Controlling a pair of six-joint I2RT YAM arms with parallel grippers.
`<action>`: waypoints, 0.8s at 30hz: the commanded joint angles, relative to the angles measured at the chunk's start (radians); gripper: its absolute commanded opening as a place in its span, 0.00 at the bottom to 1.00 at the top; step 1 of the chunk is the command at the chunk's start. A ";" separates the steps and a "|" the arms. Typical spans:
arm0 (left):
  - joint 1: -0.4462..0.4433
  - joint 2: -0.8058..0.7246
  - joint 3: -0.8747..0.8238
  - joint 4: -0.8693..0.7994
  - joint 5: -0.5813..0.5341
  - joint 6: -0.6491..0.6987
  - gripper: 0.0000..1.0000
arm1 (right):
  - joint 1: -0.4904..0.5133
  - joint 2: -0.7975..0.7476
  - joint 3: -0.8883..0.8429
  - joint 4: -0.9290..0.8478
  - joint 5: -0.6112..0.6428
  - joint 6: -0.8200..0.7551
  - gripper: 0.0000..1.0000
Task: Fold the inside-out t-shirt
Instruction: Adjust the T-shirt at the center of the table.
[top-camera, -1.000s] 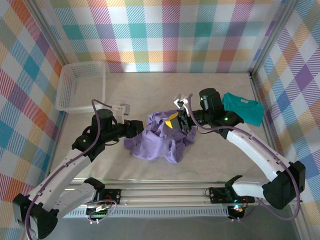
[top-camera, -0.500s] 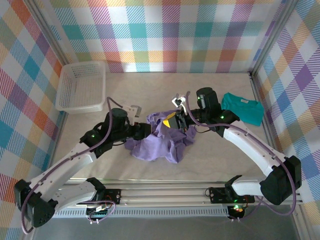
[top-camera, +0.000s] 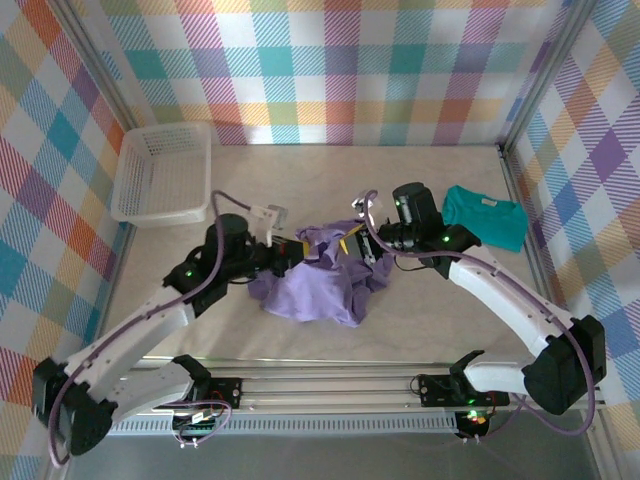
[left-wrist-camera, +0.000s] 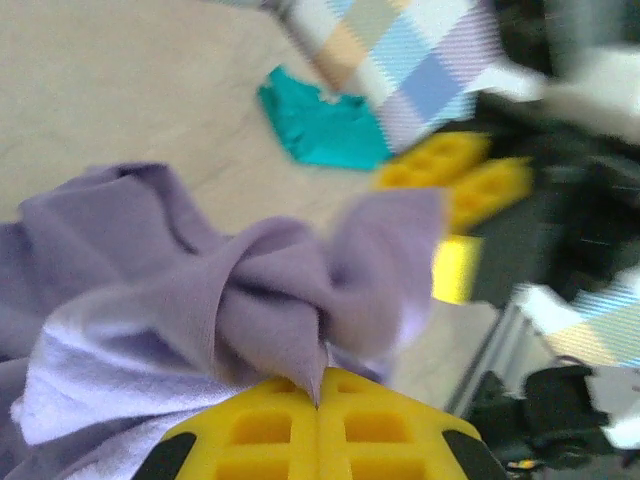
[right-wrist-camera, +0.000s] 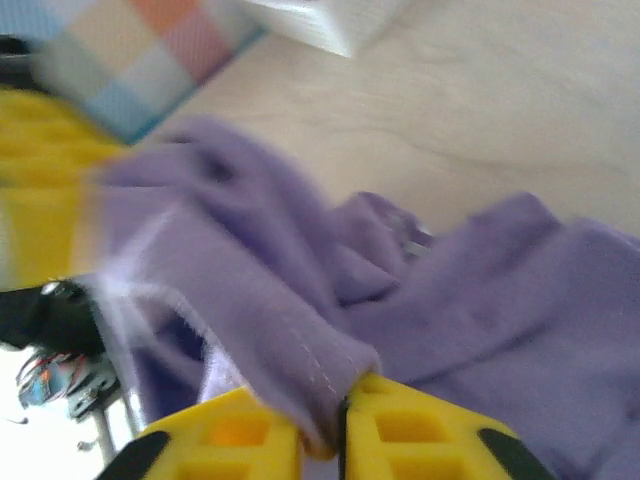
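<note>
Fabric of the soft lavender cotton t-shirt (top-camera: 312, 290) is lying bunched on the desk (top-camera: 430, 320) between my arms overhead. At my left wrist, my left gripper (left-wrist-camera: 318, 402) is clamping a twisted fold. At my right wrist, my right gripper (right-wrist-camera: 340, 425) is pinching a stitched edge.

Arms (top-camera: 140, 333): white links, black joints, green lights, purple cables; end effector fingers (left-wrist-camera: 250, 430) yellow, grid-recessed.

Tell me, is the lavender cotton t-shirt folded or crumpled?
Crumpled: the lavender cotton t-shirt sits in a wrinkled heap, with no neat flat layers.
</note>
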 joint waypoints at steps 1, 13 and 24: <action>0.025 -0.072 -0.064 0.153 0.155 -0.043 0.00 | 0.003 0.068 0.100 -0.112 0.176 0.026 0.23; 0.060 -0.038 -0.051 0.175 0.109 -0.129 0.00 | 0.085 -0.164 -0.096 0.144 -0.263 -0.097 0.39; 0.059 -0.063 -0.047 0.131 0.093 -0.116 0.00 | 0.103 0.023 -0.054 0.304 -0.420 -0.017 0.42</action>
